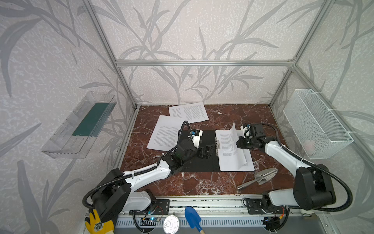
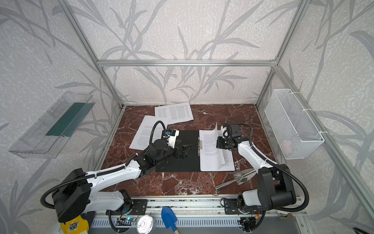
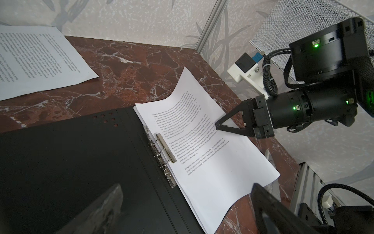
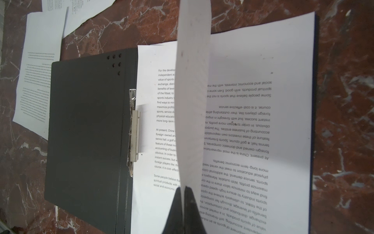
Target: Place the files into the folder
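Blue-edged thin folder [image 1: 199, 163] lies open on the red-brown marble surface [image 1: 202, 183], black inside up, with the metal clip [image 1: 218, 144] at the spine. On its right half is a stack of white printed paper sheets [image 1: 234, 162]. The top sheet [image 1: 232, 133] stands lifted and curled, with the right gripper [image 1: 238, 144] closed on its outer edge. The left gripper [image 1: 206, 151] is over the bare left half, jaws apart, nothing in them. At back left, two more printed sheets [image 1: 164, 135] lie loose and overlapping. Just beside the stack's front right corner is a grey metal trowel [image 1: 261, 176]. Right wall has a white wire basket [image 1: 315, 125], left wall a clear plastic tray [image 1: 81, 125].
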Controlling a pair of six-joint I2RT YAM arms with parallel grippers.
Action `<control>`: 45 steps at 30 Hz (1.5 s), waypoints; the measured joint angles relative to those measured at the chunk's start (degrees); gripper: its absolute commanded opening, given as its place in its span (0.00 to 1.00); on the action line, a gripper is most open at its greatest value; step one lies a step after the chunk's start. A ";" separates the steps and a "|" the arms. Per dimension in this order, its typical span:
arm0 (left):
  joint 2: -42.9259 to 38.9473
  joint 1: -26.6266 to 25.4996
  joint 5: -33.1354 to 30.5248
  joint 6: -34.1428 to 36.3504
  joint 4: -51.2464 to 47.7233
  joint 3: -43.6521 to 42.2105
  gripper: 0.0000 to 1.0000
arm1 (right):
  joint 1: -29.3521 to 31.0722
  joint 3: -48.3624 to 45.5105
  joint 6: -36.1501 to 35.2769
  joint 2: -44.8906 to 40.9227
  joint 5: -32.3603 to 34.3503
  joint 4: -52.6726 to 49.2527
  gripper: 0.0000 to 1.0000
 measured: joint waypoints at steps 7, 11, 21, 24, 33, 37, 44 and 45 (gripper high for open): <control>0.04 0.00 0.02 -0.02 0.00 0.00 0.99 | 0.00 -0.09 0.09 0.00 -0.20 0.02 0.11; 0.04 0.00 0.02 -0.02 0.00 0.00 0.99 | 0.00 -0.42 0.13 0.00 -0.11 0.00 0.26; 0.04 0.00 0.00 -0.02 -0.02 0.00 0.99 | 0.00 -0.85 0.15 -0.02 1.57 -0.07 0.55; 0.04 0.00 0.02 -0.02 -0.02 0.00 0.99 | 0.02 -1.36 0.17 -0.07 2.14 -0.11 0.58; 0.09 0.00 -0.07 -0.04 -0.81 0.02 0.99 | -1.05 -2.99 1.95 -2.36 9.92 -0.46 0.80; 0.07 0.00 -0.46 -0.04 -1.38 0.09 0.99 | -3.50 -4.52 3.37 -6.25 13.49 -0.33 0.99; -1.11 0.00 -3.30 0.44 -3.63 0.11 0.99 | -6.88 -4.72 5.81 -13.81 12.87 0.31 0.99; -1.42 0.00 -3.98 0.66 -3.91 0.11 0.99 | -7.45 -5.53 6.58 -15.52 11.47 1.64 0.99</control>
